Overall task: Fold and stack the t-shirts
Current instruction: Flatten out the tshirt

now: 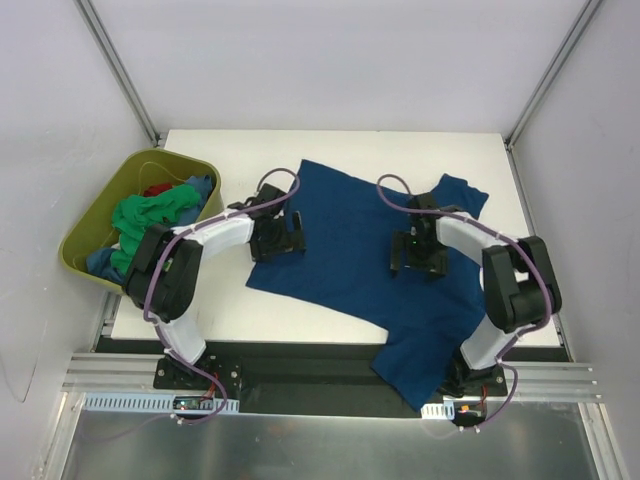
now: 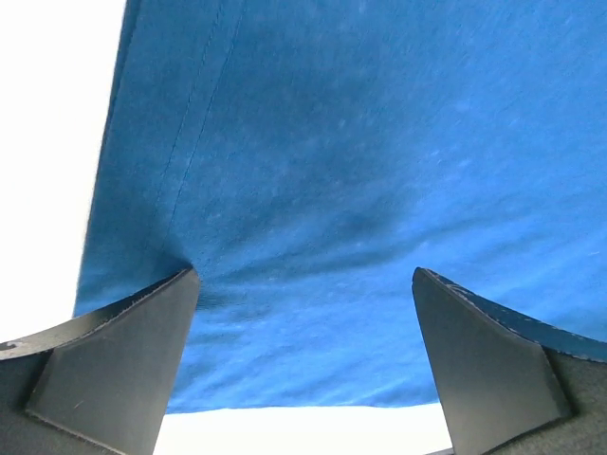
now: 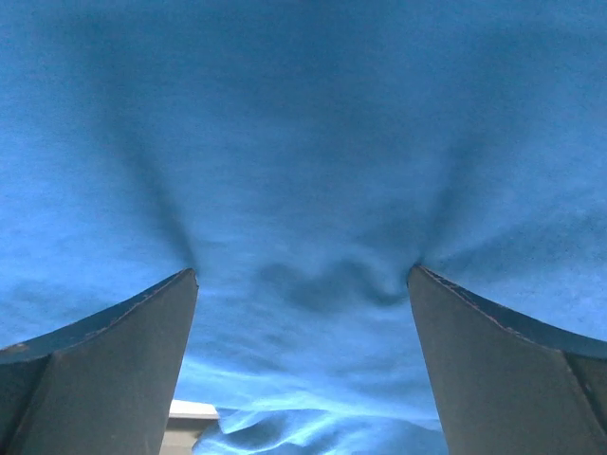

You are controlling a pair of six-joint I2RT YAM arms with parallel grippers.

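A blue t-shirt [image 1: 350,250] lies spread across the white table [image 1: 230,310], one end hanging over the near edge at the right. My left gripper [image 1: 276,240] is open, its fingertips pressed down on the shirt's left part near its edge [image 2: 313,237]. My right gripper [image 1: 418,255] is open too, with both fingertips pushed into the cloth [image 3: 303,190] on the shirt's right part, which puckers between them. More t-shirts, green [image 1: 145,215], red [image 1: 158,188] and blue, sit bunched in the olive tub [image 1: 95,215].
The olive-green tub stands at the table's left edge, beside the left arm. White walls and metal posts close in the back and sides. A metal rail [image 1: 320,385] runs along the near edge under the arm bases.
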